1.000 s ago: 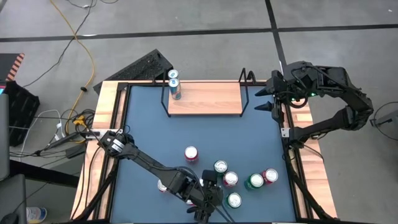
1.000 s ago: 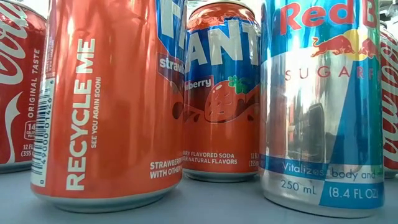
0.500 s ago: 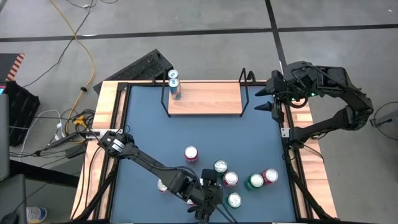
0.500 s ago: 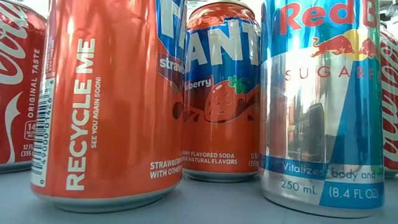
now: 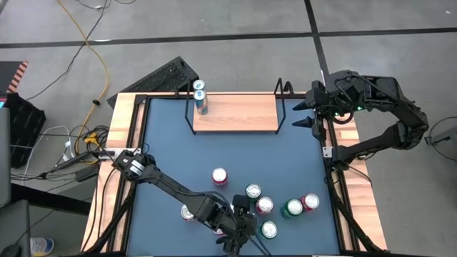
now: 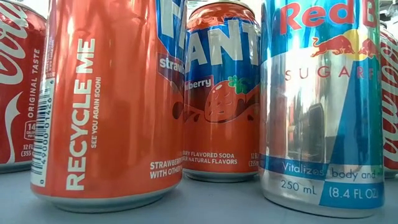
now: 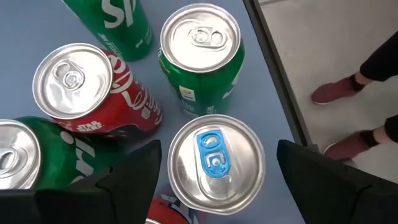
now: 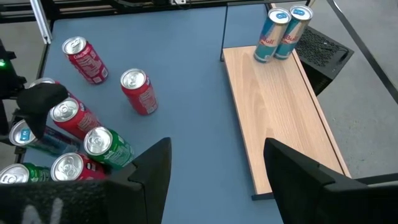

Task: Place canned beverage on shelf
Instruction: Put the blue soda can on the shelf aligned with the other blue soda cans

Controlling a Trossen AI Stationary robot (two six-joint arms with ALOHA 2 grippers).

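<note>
The left gripper (image 7: 214, 163) hangs wide open astride a silver-topped can with a blue tab (image 7: 215, 163) — the right gripper (image 8: 214, 171), also open, waits beside the light-wood shelf (image 8: 280, 115).

Orange can (image 6: 112, 99) reads "RECYCLE ME"; blue can (image 6: 320, 99) "250 mL".

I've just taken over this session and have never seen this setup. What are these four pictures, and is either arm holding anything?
Two robot arms work at a blue table. One camera looks straight down, one sits at table height among the cans, and one rides on each wrist. The left gripper hangs open over a blue-tabbed can in the cluster near the front edge, holding nothing. The right gripper waits open beside the wooden shelf, also empty. Two slim blue cans already stand at one end of the shelf.
</note>
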